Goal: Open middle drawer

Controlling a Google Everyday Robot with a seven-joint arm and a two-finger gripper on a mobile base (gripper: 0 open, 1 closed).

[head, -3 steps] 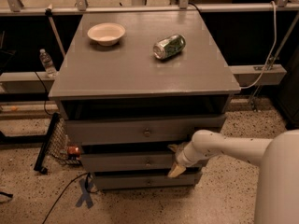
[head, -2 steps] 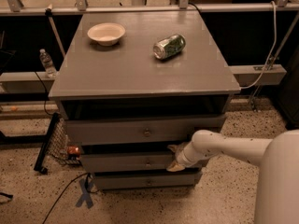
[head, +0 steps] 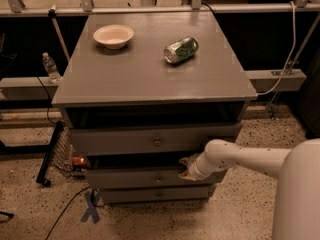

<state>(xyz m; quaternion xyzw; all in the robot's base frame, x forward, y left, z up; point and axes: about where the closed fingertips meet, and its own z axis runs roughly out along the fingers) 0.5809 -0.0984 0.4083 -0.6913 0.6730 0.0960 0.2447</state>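
The grey cabinet [head: 150, 74] has three drawers stacked at its front. The middle drawer [head: 130, 178] has a small round knob [head: 159, 179] and stands slightly out, with a dark gap above its front. The widest drawer [head: 120, 140] is above it and the narrowest drawer [head: 135, 195] below. My gripper [head: 186, 171] is at the end of the white arm [head: 240, 156], which comes in from the right. The gripper sits at the top edge of the middle drawer's front, just right of the knob.
A cream bowl [head: 113, 35] and a green can [head: 181, 49] on its side lie on the cabinet top. A water bottle [head: 50, 67] stands at the left. A black wire frame [head: 54, 156], cables and blue tape [head: 91, 209] are on the floor at left.
The middle drawer's front has come a little forward, and the dark gap above it is wider. My gripper has moved with it, slightly left and toward the camera.
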